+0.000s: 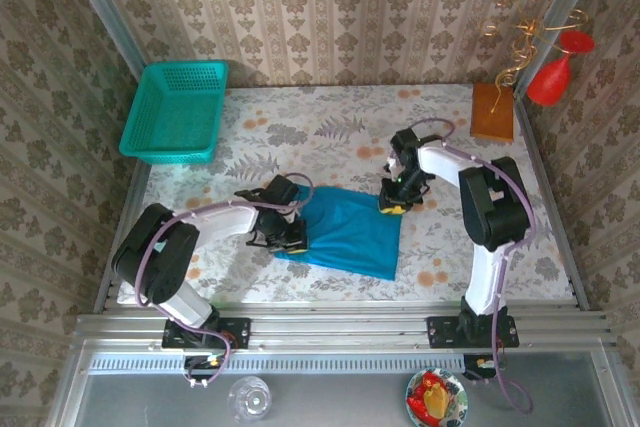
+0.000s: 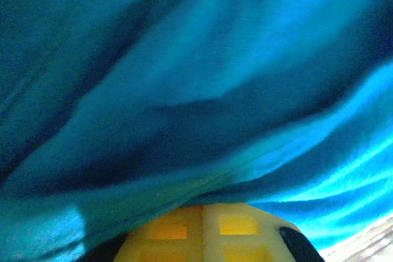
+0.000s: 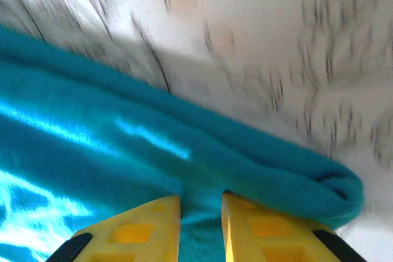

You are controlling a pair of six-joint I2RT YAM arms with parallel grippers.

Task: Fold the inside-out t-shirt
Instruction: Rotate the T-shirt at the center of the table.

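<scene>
The inside-out t-shirt lies as a flat blue-teal folded patch in the middle of the floral table. My left gripper is low at its left edge. In the left wrist view the cloth drapes over the yellow fingers, which are pressed together, and it hides their tips. My right gripper is at the shirt's far right corner. In the right wrist view its fingers stand a narrow gap apart with cloth between them, just behind a thick rolled fold.
A rigid teal mesh basket stands at the far left corner. A brown block sits at the far right, under a red ornament. Bare floral tabletop lies beyond the shirt. A glass and a plate sit below the rail.
</scene>
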